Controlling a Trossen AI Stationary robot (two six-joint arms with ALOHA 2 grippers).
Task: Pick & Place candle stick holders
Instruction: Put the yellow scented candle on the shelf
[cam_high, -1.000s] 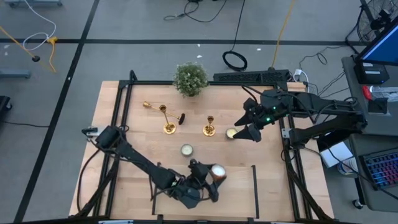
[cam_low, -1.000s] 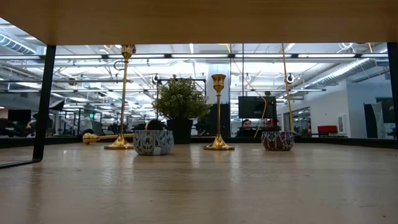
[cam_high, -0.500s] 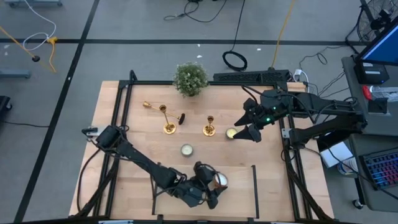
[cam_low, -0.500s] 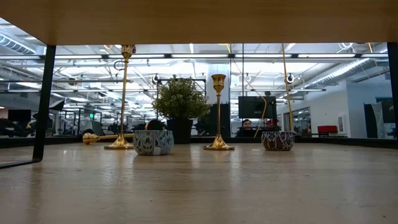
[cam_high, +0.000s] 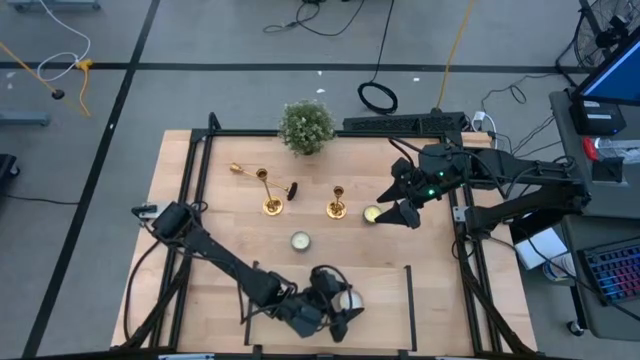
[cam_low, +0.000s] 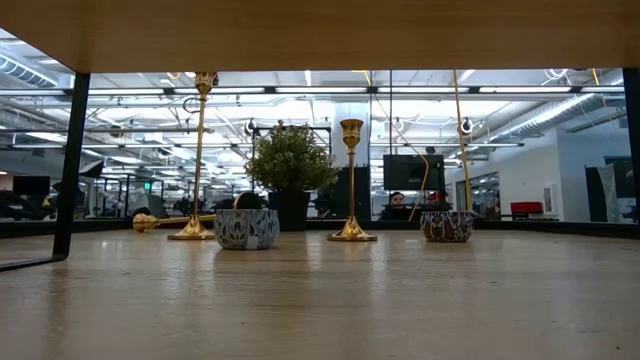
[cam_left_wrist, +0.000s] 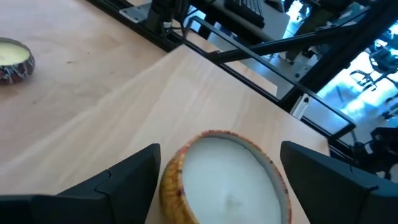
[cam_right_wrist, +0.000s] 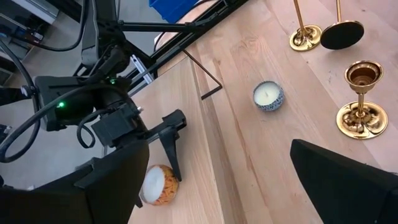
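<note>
Two gold candle stick holders stand on their round bases at mid-table, one (cam_high: 336, 205) (cam_right_wrist: 360, 93) toward the right and one (cam_high: 269, 195) (cam_low: 199, 150) toward the left. A third (cam_high: 240, 169) lies on its side toward the far left. My left gripper (cam_high: 342, 303) is open near the table's near edge. Its fingers stand on either side of an orange-walled candle with white wax (cam_left_wrist: 227, 180). My right gripper (cam_high: 398, 210) hangs open above the table's right side, holding nothing. My left gripper has one finger (cam_left_wrist: 134, 177) at each side of the orange-walled candle's wall (cam_left_wrist: 171, 186); I cannot tell whether they touch it. The fingers come in low and slanting down. The candle stands on a raised wooden shelf with its wax side up.
A patterned tealight (cam_high: 300, 240) sits at mid-table, and another (cam_high: 372, 214) under my right gripper. A bushy potted plant (cam_high: 306, 126) stands at the far edge. A small black disc (cam_high: 293, 190) lies between the holders. Black frame rails (cam_high: 410, 290) edge the table.
My left gripper has turned at the wrist and moved a little toward the table's near edge. The candle between its fingers has shifted a little toward the table's near edge. It now shows its white top where its orange side showed before.
</note>
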